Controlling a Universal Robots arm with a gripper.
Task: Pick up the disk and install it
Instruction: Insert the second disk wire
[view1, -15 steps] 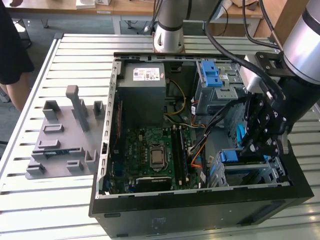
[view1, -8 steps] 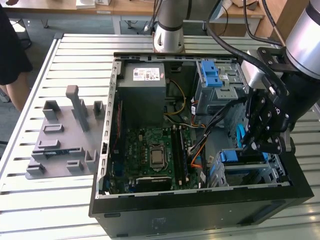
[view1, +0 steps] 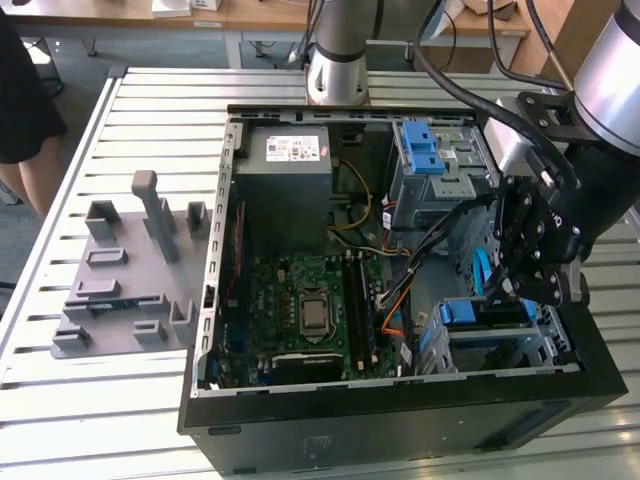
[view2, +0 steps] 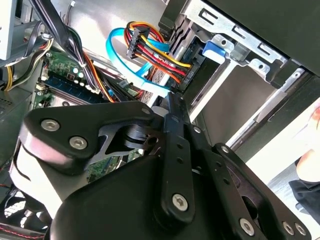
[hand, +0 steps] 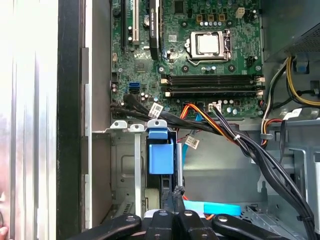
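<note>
The disk (view1: 487, 313) stands on edge in the drive cage (view1: 545, 345) at the near corner of the open computer case, on the exterior view's right. Only its blue plastic rail (hand: 161, 156) and a dark edge show. My gripper (view1: 512, 293) hangs right over the cage. In the first wrist view the gripper (hand: 173, 194) has its fingers pressed together, shut, with the tips at the disk's edge just behind the blue rail. In the second wrist view the gripper (view2: 172, 102) points at the cage beside a blue data cable (view2: 120, 60) and a multicoloured power plug (view2: 137, 42).
Black cable bundles (hand: 250, 150) run past the cage over the motherboard (view1: 310, 305). A grey power-supply box (view1: 285, 165) and an upper bay with a blue latch (view1: 420, 150) sit at the case's far side. A grey fixture plate (view1: 130, 275) lies on the slatted table. A person (view1: 20, 100) stands at the exterior view's left.
</note>
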